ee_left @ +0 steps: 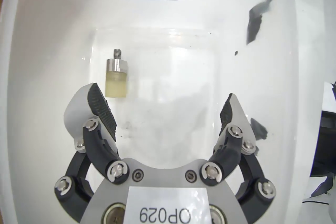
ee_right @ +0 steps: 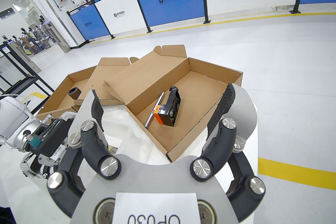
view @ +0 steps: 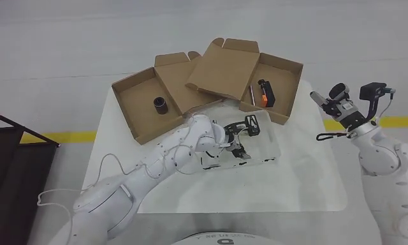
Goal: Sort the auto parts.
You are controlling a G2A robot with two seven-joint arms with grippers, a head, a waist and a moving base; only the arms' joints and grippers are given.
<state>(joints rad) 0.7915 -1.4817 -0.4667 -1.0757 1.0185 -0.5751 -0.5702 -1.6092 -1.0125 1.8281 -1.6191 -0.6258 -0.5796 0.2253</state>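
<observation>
Step in hand, by my read: picking the next part out of the clear plastic bin (ee_left: 26, 64). Left pincer (ee_left: 161, 91) was down inside it, jaws spread wide, nothing btwn them. The small cylindrical part w/ steel threaded stud and cream rubber body (ee_left: 116, 74) lay on the bin floor just ahead of one finger pad (ee_left: 101, 107), off-centre, apparently not touching it. Next move prob. calls for shifting sideways to centre the part btwn the pads, then closing across its round body; it may roll. Right pincer (ee_right: 162, 93) was held up, also wide & empty, w/ the open brown cardboard box (ee_right: 204, 88) ahead of and below it, holding a black-and-orange block (ee_right: 170, 107) and a thin steel rod (ee_right: 155, 109).
</observation>
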